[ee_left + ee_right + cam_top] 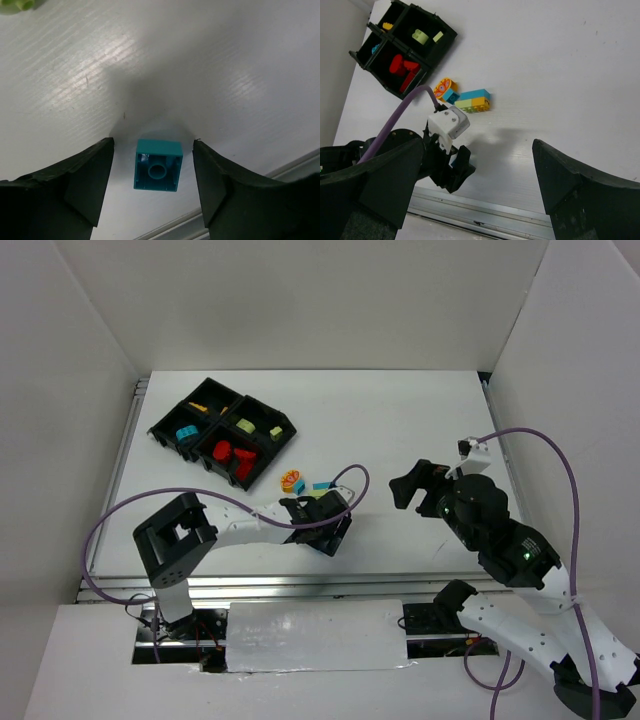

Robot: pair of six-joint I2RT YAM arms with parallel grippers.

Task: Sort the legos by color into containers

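My left gripper (153,145) is open, low over the table, with a teal lego (158,165) lying between its fingers (85,180), a gap on each side and its hollow underside facing the camera. In the top view the left gripper (328,532) hides this brick. A multicoloured teal, green and yellow lego (322,487) and a round orange-red one (291,480) lie just beyond it. The black tray (160,430) holds red (235,455), teal (186,434), yellow (200,406) and pale green (258,426) legos in separate compartments. My right gripper (415,485) is open and empty above the table.
The right wrist view shows the left gripper (447,165), the multicoloured lego (472,101), the round piece (442,89) and the tray (449,36). A metal rail (485,212) runs along the table's near edge. White walls stand on three sides.
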